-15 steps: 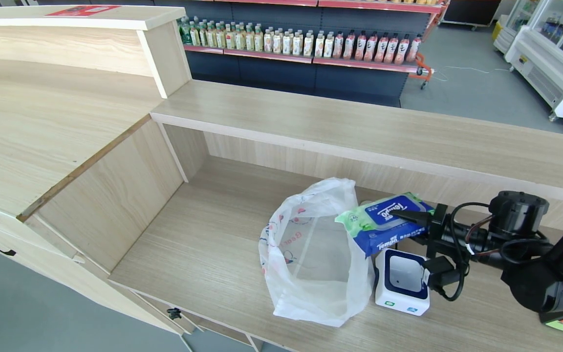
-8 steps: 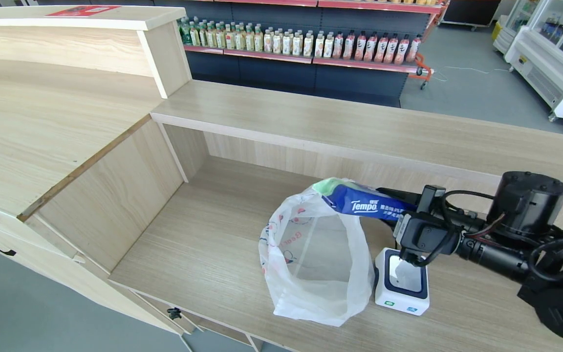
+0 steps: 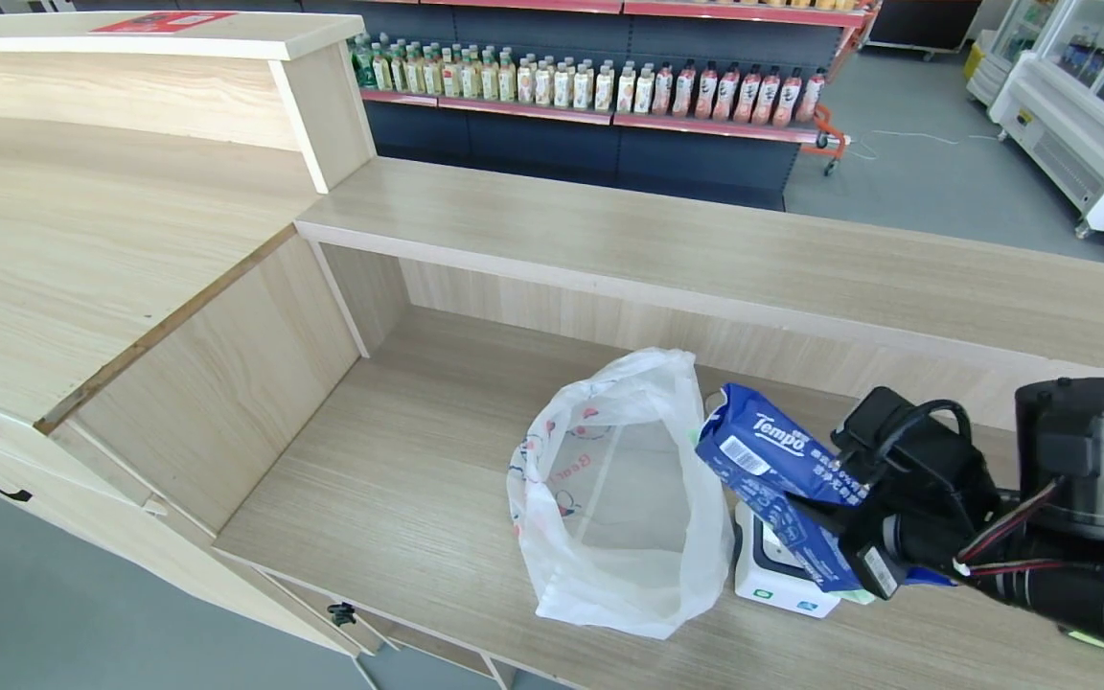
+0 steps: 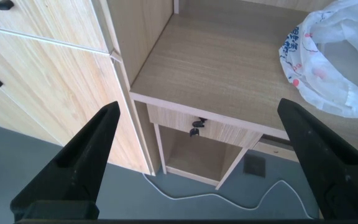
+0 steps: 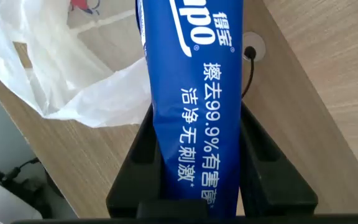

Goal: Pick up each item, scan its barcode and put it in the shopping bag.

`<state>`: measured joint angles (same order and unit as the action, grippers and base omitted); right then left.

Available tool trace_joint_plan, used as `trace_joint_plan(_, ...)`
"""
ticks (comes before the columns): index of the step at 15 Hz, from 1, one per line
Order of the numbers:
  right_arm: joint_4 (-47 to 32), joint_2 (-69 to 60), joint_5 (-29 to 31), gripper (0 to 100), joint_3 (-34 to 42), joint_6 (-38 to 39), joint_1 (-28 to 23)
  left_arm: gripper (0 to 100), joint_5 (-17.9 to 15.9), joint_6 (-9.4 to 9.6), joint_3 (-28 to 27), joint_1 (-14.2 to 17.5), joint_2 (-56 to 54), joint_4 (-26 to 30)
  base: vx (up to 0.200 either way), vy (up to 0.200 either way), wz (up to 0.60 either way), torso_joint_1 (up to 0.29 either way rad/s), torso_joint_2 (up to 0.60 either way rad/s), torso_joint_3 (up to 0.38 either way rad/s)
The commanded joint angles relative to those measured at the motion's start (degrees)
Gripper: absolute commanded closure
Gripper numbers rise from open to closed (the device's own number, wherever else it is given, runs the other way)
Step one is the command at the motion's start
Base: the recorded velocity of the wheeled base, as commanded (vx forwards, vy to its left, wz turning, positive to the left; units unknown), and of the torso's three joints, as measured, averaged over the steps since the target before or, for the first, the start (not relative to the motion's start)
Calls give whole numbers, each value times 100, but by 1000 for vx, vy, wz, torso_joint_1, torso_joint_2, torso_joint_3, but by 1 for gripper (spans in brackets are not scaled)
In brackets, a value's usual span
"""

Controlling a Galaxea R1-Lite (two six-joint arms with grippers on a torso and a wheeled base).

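In my right gripper [image 5: 197,149], wipes pack [image 3: 768,460]: smooth, glossy blue plastic film. My fingers [image 5: 138,162]: matt black. shopping bag [image 3: 600,537]: thin translucent plastic, crinkled. scanner [image 3: 768,580] just beside the shopping bag: glossy white plastic. counter [image 3: 399,498] under the shopping bag: matt pale wood-grain.

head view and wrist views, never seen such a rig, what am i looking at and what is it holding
A two-armed robot at a shop checkout. The head view looks down from its head; each wrist view looks along one arm's jaws. On the pale wooden counter stand an open white plastic shopping bag and a white and blue barcode scanner. The right jaws are shut on a blue soft pack of wipes, tilted above the scanner beside the bag. The left jaws are open, empty.
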<state>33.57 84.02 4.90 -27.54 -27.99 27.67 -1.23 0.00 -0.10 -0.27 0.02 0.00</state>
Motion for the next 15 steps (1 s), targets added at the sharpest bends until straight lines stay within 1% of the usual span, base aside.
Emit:
trace_joint_plan(1,-228,-421,11,100,-270,4,-157,0,0,0,1,-8,-2,0,0,0,0,0,0,0)
trace_joint_plan(2,-395,-456,20,100,-375,-14,-157,0,0,0,1,-8,-2,0,0,0,0,0,0,0)
trace_joint_plan(4,-431,-465,-7,100,-454,13,-166,0,0,0,1,-8,-2,0,0,0,0,0,0,0)
trace_joint_plan(9,-395,-412,-147,100,-489,22,-131,0,0,0,1,0,-2,0,0,0,600,3,0,3)
trace_joint_plan(11,-360,-289,-156,100,-524,39,-131,0,0,0,1,0,-2,0,0,0,0,0,0,0)
trace_joint_plan(13,27,80,-156,100,-560,338,-131,0,0,0,1,0,-2,0,0,0,0,0,0,0)
trace_joint_plan(14,325,343,-156,100,-621,646,-131,0,0,0,1,0,-2,0,0,0,0,0,0,0)
trace_joint_plan(15,800,704,-156,100,-656,1006,-131,0,0,0,1,-8,-2,0,0,0,0,0,0,0)
